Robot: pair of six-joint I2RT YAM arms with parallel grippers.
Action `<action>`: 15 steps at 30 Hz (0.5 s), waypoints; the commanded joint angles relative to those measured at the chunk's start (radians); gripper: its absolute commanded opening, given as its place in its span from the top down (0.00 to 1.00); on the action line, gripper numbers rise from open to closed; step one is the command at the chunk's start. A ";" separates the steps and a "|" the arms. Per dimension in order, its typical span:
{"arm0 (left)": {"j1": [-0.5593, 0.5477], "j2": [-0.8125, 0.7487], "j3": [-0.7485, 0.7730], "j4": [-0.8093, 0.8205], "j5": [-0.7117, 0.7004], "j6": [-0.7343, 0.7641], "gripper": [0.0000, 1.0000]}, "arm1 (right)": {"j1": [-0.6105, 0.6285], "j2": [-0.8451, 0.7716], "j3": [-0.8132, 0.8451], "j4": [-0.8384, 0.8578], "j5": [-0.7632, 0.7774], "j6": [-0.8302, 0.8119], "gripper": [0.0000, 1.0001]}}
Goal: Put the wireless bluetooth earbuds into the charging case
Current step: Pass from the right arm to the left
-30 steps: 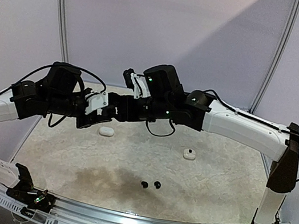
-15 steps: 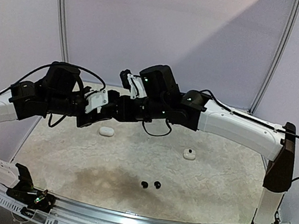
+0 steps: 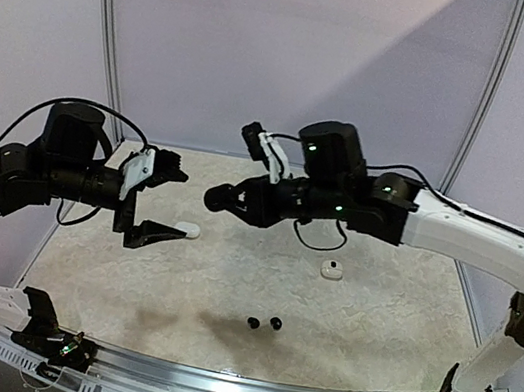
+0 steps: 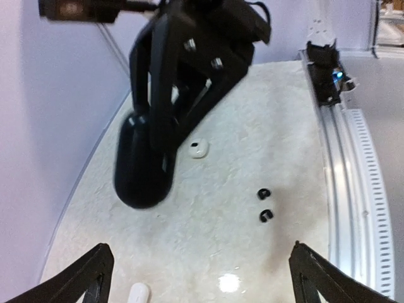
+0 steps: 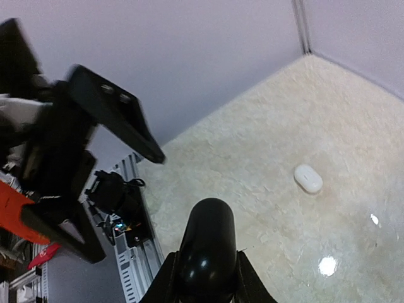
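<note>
The charging case (image 3: 224, 198) is a glossy black oblong, closed, hanging in the air above the mat. My right gripper (image 3: 241, 199) is shut on it; in the right wrist view the charging case (image 5: 207, 246) sits between the two fingers (image 5: 165, 281). My left gripper (image 3: 157, 204) stands wide open just left of the case, apart from it, with nothing between its fingers (image 4: 88, 278). Two round black earbuds (image 3: 264, 322) lie side by side on the mat near the front; the left wrist view shows the earbuds (image 4: 265, 204) too.
A closed white case (image 3: 187, 230) lies on the mat under my left gripper, and a second white case (image 3: 332, 269) lies further right. The cream mat (image 3: 381, 329) ends at a metal rail (image 3: 238, 390) in front, with walls behind.
My left gripper has let go of the black case, opened wide and drawn back to the left. My right arm has carried the case a little to the right.
</note>
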 commanded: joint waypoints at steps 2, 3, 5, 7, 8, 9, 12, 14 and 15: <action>0.023 -0.014 0.015 -0.033 0.305 -0.183 0.01 | -0.006 -0.220 -0.125 0.209 -0.229 -0.177 1.00; 0.031 -0.011 0.018 -0.024 0.341 -0.203 0.01 | -0.006 -0.242 -0.139 0.218 -0.241 -0.188 1.00; 0.041 -0.007 0.022 0.029 0.394 -0.247 0.08 | -0.007 -0.273 -0.157 0.222 -0.249 -0.209 1.00; 0.044 -0.001 0.021 0.098 0.429 -0.311 0.13 | -0.007 -0.285 -0.159 0.229 -0.258 -0.224 1.00; 0.044 0.003 0.020 0.139 0.440 -0.345 0.17 | -0.006 -0.285 -0.157 0.237 -0.264 -0.225 1.00; 0.044 0.004 0.016 0.178 0.443 -0.371 0.22 | -0.007 -0.282 -0.153 0.243 -0.272 -0.223 1.00; 0.042 -0.006 0.008 0.253 0.399 -0.351 0.37 | -0.007 -0.258 -0.127 0.244 -0.291 -0.206 1.00; 0.040 -0.022 0.002 0.258 0.350 -0.254 0.36 | -0.007 -0.244 -0.119 0.246 -0.302 -0.198 1.00; 0.041 -0.028 0.000 0.258 0.318 -0.206 0.34 | -0.007 -0.241 -0.118 0.250 -0.303 -0.193 1.00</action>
